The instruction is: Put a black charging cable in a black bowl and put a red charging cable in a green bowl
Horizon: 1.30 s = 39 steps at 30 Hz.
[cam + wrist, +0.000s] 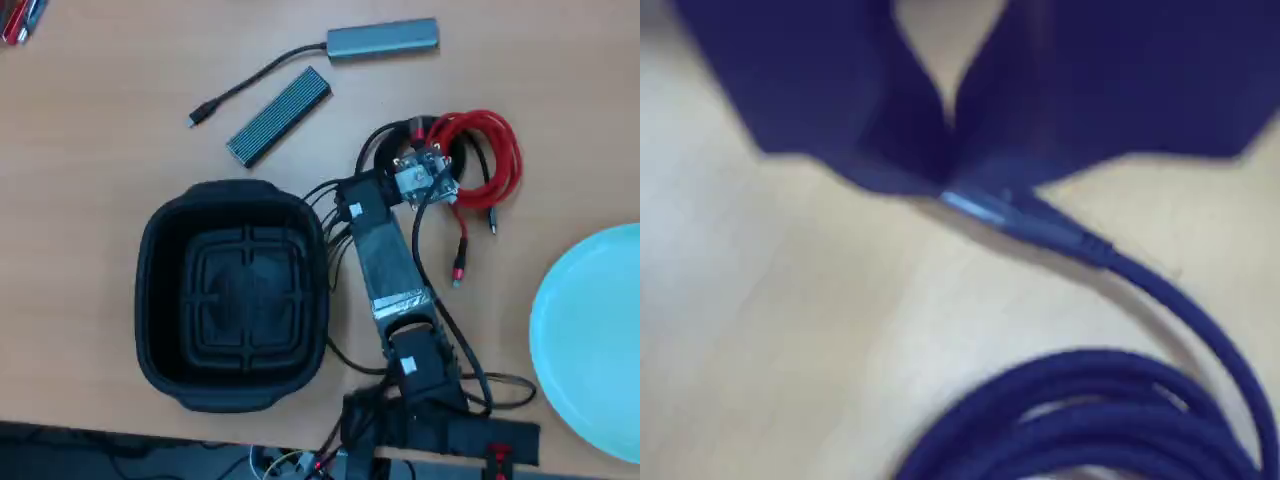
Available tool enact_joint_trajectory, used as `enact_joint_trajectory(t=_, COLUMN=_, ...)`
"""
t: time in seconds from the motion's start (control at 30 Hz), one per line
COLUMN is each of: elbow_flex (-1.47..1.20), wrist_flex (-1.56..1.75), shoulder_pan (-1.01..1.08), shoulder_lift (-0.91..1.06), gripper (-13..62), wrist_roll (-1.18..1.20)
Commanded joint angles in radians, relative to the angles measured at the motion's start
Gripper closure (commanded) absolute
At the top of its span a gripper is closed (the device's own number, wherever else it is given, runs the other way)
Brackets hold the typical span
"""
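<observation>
gripper [958, 185] looks pinched shut on the plug end of the black charging cable [1090, 400], whose coil lies on the desk [100, 160] beside the red charging cable [490, 150]. so it's the black-cable pickup i reckon; next it needs lifting across to the black bowl [160, 300]. no readable writing anywhere.

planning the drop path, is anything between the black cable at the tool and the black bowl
Yes, some wires. In the overhead view the black charging cable lies under the tool, and black wires from the arm separate it from the black bowl. The ribbed grey block sits farther up, off that line.
</observation>
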State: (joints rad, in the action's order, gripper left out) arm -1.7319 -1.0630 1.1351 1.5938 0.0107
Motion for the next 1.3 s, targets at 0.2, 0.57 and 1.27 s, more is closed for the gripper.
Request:
enact_joint_trajectory(t=0.2, elbow_flex=0.106, wrist_flex=-0.046, shoulder_pan=0.040, shoulder_lift=0.017, gripper=46.9, wrist_roll=0.063)
enact_joint_trajectory(t=0.57, elbow_flex=0.273, wrist_flex=-0.330, shoulder_pan=0.048, shoulder_lift=-0.081, gripper=-6.8, wrist_roll=0.063)
enact_joint_trajectory(t=1.27, elbow_flex=0.337, wrist_flex=-0.454, shoulder_pan=0.143, shoulder_lift=-0.314, gripper=-6.9, wrist_roll=0.486)
